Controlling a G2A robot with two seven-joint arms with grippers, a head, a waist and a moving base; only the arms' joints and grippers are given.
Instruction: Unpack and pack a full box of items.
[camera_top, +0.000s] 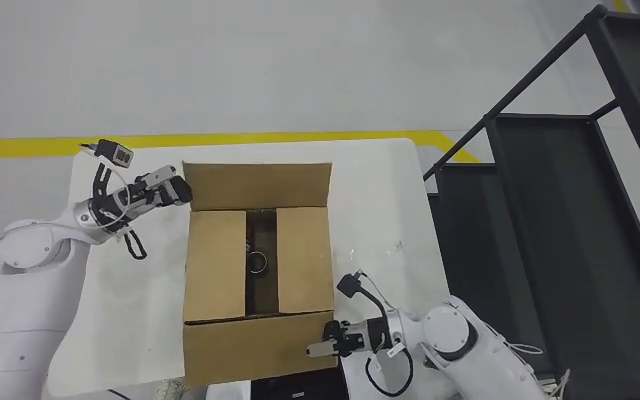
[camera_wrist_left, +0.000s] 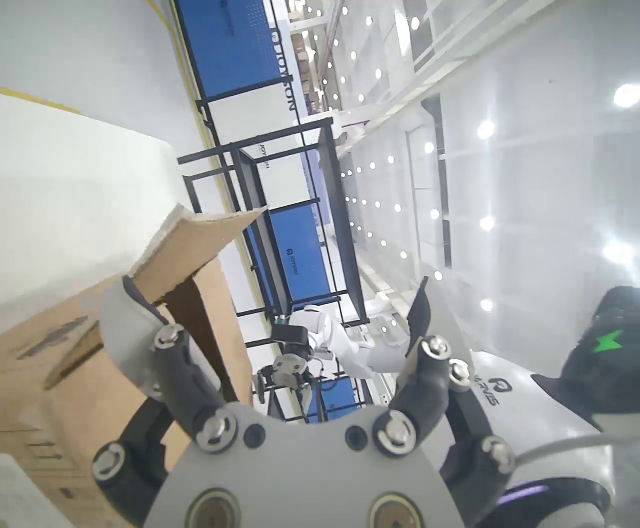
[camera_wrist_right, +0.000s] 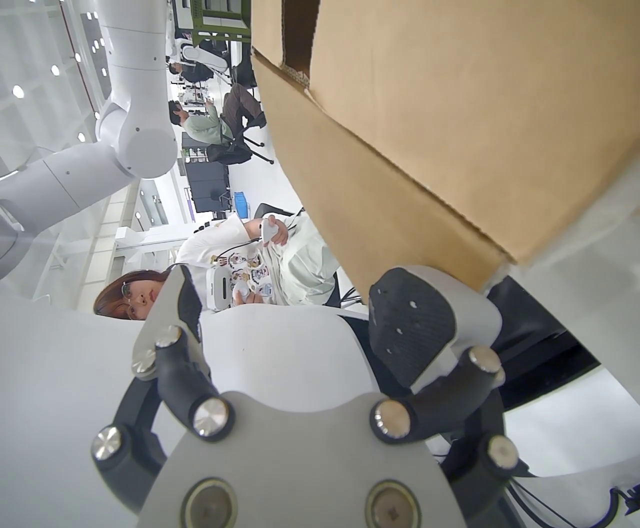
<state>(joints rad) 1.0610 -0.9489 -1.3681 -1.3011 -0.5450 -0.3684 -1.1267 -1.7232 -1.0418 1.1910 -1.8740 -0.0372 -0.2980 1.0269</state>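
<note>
**Operator:** State the position of the box.

**Technician:** The cardboard box (camera_wrist_left: 60, 390) stands at the centre of the white table (camera_top: 380, 190). The far flap (camera_top: 258, 186) and the near flap (camera_top: 250, 348) are folded outward. The left flap (camera_top: 215, 262) and the right flap (camera_top: 303, 258) lie nearly level over the opening, with a gap between them.

**Operator:** State the contents.

**Technician:** One round dark item (camera_top: 258, 262) is visible through the gap. Other contents cannot be determined.

**Operator:** State the gripper condition.

**Technician:** The left gripper (camera_top: 172, 190) is at the far-left corner of the box. Its jaws are spread wide and it holds nothing. One finger (camera_wrist_left: 125, 310) is at the corner of the far flap; contact cannot be confirmed. The right gripper (camera_top: 318, 349) is at the right end of the near flap, jaws wide apart, nothing held. One pad (camera_wrist_right: 410, 315) sits just beside the flap's underside.

**Operator:** Assess progress.

**Technician:** Assessment: early stage. Two of four flaps are open. The side flaps are not yet opened, the visible item is not yet removed, and repacking has not begun.
</note>
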